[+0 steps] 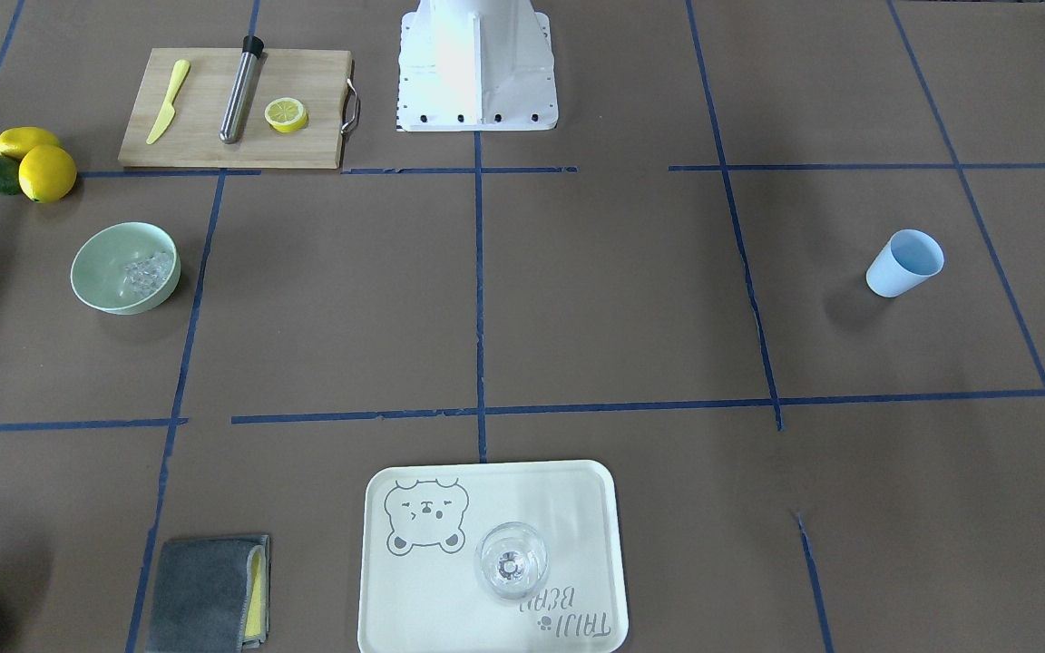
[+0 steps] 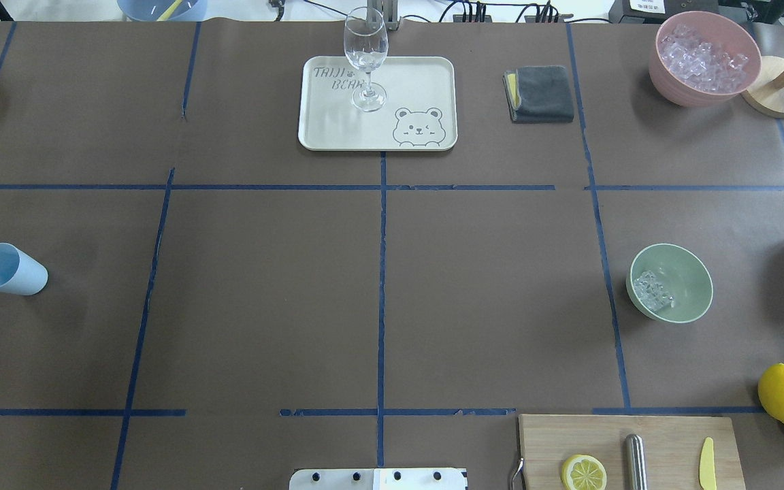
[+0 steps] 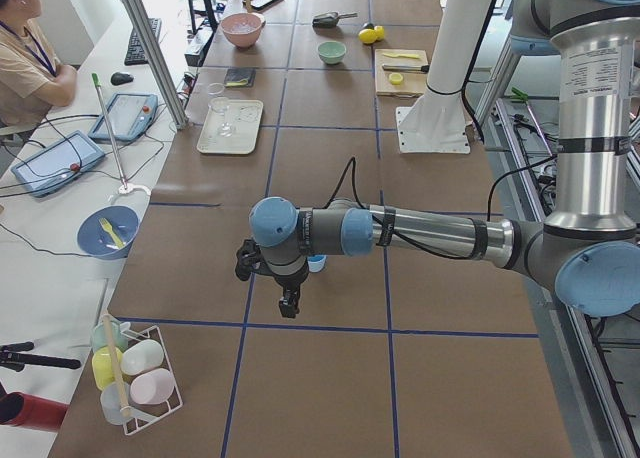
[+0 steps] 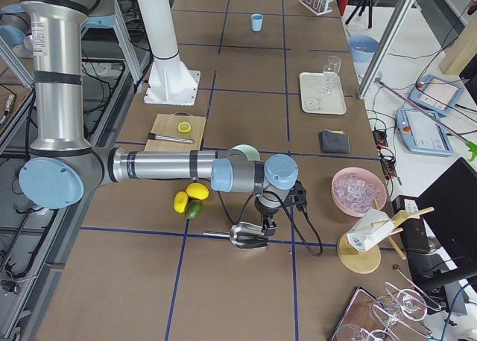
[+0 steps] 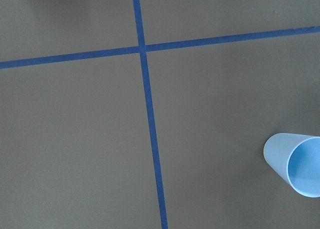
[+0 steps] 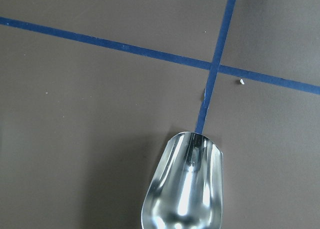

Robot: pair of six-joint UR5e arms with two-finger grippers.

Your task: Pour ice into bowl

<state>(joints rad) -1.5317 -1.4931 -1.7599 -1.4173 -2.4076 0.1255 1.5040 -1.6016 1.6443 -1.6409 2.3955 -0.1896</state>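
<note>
The mint-green bowl stands at the table's right side, with a small heap of clear ice inside it. My right gripper shows only in the exterior right view. It hangs beyond the bowl, well above an empty metal scoop. I cannot tell whether it is open or shut. My left gripper shows only in the exterior left view, above the table next to the light blue cup. I cannot tell its state either.
A pink container of ice stands at the far right corner. A tray bears a wine glass. A grey cloth lies beside it. A cutting board, lemons and a lime lie near the bowl.
</note>
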